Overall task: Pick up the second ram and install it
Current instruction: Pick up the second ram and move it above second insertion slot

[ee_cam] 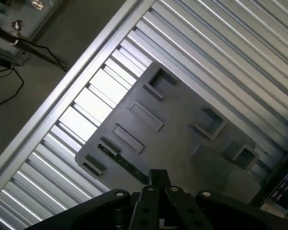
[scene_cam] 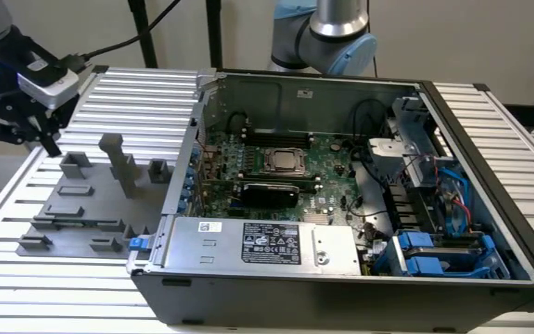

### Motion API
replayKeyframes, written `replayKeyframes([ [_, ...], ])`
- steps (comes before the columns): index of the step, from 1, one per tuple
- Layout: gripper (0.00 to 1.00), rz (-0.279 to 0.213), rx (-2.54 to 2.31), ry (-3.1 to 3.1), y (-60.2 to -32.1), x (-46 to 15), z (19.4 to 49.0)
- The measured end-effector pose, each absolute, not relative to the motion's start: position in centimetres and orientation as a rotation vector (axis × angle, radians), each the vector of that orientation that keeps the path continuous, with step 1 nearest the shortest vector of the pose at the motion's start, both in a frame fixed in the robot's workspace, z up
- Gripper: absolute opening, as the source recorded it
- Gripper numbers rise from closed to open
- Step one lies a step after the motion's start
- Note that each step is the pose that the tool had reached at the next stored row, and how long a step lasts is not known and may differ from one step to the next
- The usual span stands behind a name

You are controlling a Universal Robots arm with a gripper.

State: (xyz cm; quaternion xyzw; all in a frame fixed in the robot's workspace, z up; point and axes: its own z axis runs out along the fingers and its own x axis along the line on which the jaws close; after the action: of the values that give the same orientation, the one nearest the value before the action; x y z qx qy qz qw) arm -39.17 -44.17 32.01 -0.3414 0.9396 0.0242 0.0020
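The open computer case (scene_cam: 341,306) sits well off from the claw, toward the exterior view's right, on the ribbed metal table (scene_cam: 137,90). The green motherboard (scene_cam: 332,156) lies flat inside it. Below the claw is the gray fixture plate (scene_cam: 81,202) (ee_cam: 182,143) with its raised blocks. The claw (scene_cam: 46,142) (ee_cam: 158,178) hangs above the plate, points down and holds nothing. It is pressed together. The second ram (scene_cam: 77,224) (ee_cam: 127,165) lies in a slot near the plate's edge. In the wrist view it is just beneath the claw's tip.
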Motion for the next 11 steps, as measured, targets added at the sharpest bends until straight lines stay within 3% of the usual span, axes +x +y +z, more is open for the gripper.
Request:
replayKeyframes([
  [11,0.00,0.076,-1.363,2.830,-44.17,-39.17,31.09],
])
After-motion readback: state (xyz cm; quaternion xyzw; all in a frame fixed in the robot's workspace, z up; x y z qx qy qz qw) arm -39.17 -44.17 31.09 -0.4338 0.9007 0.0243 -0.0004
